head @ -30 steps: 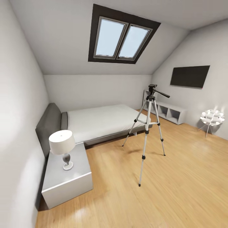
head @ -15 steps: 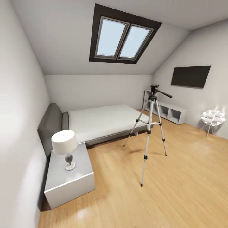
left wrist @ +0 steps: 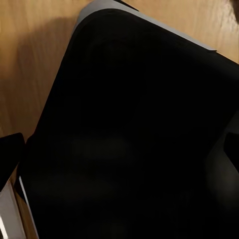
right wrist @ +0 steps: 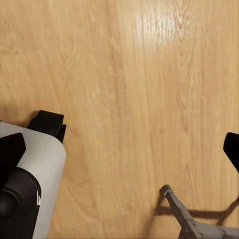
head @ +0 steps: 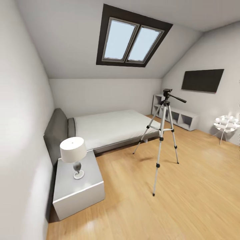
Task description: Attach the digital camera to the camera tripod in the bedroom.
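Observation:
The camera tripod (head: 161, 136) stands on the light wood floor of the bedroom, right of the bed's foot. It has silver legs and a black head with a pan handle pointing right. The digital camera is out of view. In the right wrist view my right gripper (right wrist: 119, 149) is open, its dark fingertips (right wrist: 11, 149) far apart above bare floor, with nothing between them. My left gripper (left wrist: 119, 149) also stands open, one fingertip (left wrist: 10, 152) at the picture's edge, over a large black body of the robot.
A low grey bed (head: 110, 128) lies against the left wall. A grey nightstand (head: 71, 193) with a white table lamp (head: 73, 150) stands in front of it. A low white shelf (head: 181, 118), a wall TV (head: 202, 80) and a small white spiky lamp (head: 226, 123) line the right side.
The whole head view has shifted: bed, nightstand and tripod sit a little further right in the picture, so the camera has moved. Nothing in the room has moved itself.

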